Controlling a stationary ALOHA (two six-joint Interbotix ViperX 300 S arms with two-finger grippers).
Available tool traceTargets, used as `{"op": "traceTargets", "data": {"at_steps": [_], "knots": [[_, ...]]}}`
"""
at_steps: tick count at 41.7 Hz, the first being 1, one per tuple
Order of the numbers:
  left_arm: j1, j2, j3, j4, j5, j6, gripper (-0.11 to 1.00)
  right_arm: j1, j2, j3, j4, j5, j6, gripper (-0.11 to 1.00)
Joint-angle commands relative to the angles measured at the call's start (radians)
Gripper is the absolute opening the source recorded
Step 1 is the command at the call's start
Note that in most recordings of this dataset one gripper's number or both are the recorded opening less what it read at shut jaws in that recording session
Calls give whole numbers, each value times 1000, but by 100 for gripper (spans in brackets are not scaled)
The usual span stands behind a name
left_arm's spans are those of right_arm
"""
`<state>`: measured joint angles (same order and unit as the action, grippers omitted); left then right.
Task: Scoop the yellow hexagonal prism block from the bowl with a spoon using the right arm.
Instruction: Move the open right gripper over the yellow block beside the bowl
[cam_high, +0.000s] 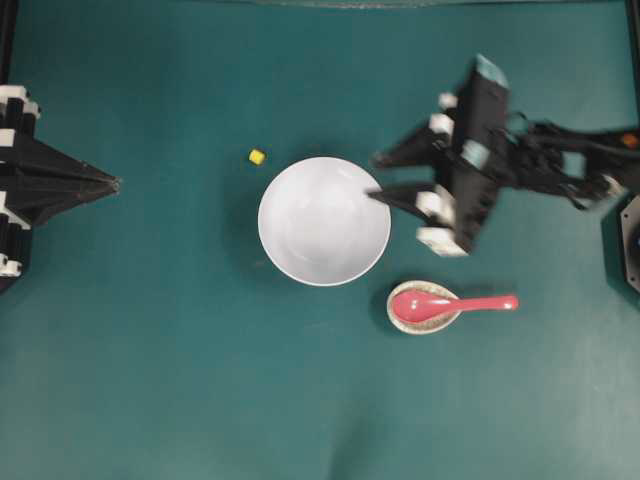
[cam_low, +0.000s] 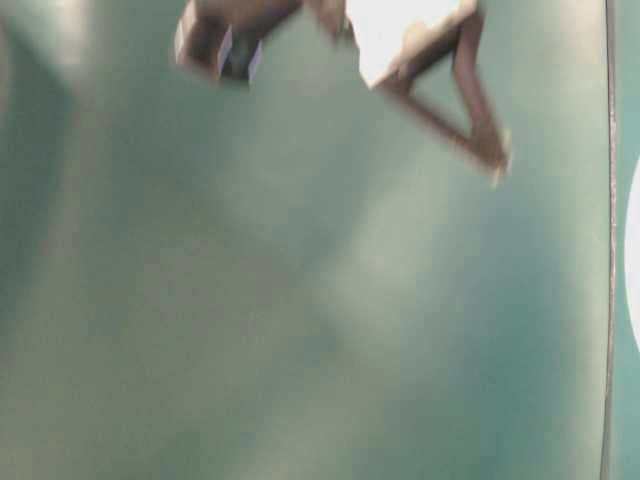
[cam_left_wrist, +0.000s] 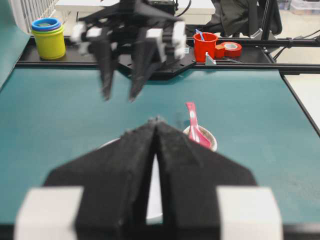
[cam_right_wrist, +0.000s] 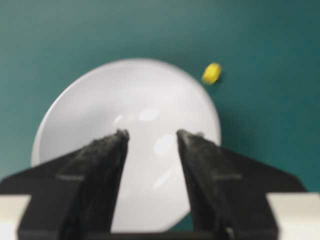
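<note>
Left gripper (cam_high: 112, 183): black pointed one, nearest the lens in the left wrist view. Jaws pressed together, nothing in them, parked at the far left edge of the table in the overhead view.

Block: tiny bright yellow hexagonal prism block (cam_high: 257, 157) is lying on the teal table (cam_high: 150, 380), just outside the upper-left rim of the bowl. So it's not in the bowl right now, as far as I can see.

Bowl: big round plain white bowl (cam_high: 324, 221) in the middle, looks bare inside in both the overhead and right wrist views.

Spoon: glossy pinkish-red soup spoon (cam_high: 450, 304), head resting in a small speckled beige oval dish (cam_high: 396, 318), handle sticking out to the right over the table. Nobody's holding it.

Right gripper (cam_high: 378, 177): black lattice one, blurry, fingers spread wide apart with nothing between them, tips at the bowl's right rim. Well above the spoon in the overhead view.

Table-level view: too smeared to be much use, just blurred gripper parts.

Handling guess: spoon looks hard and slick, probably ceramic or plastic, so it could slip or twist in the jaws. I'd grab the straight handle toward the free end, since the head sits in the dish. Block looks very light and will likely skitter or roll off the spoon lip if nudged too fast.
</note>
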<state>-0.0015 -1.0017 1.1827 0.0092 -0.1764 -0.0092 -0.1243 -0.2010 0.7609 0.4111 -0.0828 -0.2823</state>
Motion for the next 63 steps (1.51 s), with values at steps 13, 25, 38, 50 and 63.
{"op": "traceTargets", "data": {"at_steps": [13, 25, 38, 50, 63], "knots": [[-2, 11, -28, 2, -23, -2, 0, -120, 255, -408, -6, 232, 18, 50], [-2, 11, -28, 3, -25, -2, 0, -166, 393, -669, -6, 471, 23, 50], [0, 9, -28, 2, -25, -2, 0, -210, 465, -805, -54, 666, 114, 50], [-2, 11, -28, 2, -34, -2, 0, -209, 531, -920, -210, 841, 290, 50], [-2, 11, -28, 2, -40, -2, 0, -186, 626, -996, -221, 910, 311, 50]]}}
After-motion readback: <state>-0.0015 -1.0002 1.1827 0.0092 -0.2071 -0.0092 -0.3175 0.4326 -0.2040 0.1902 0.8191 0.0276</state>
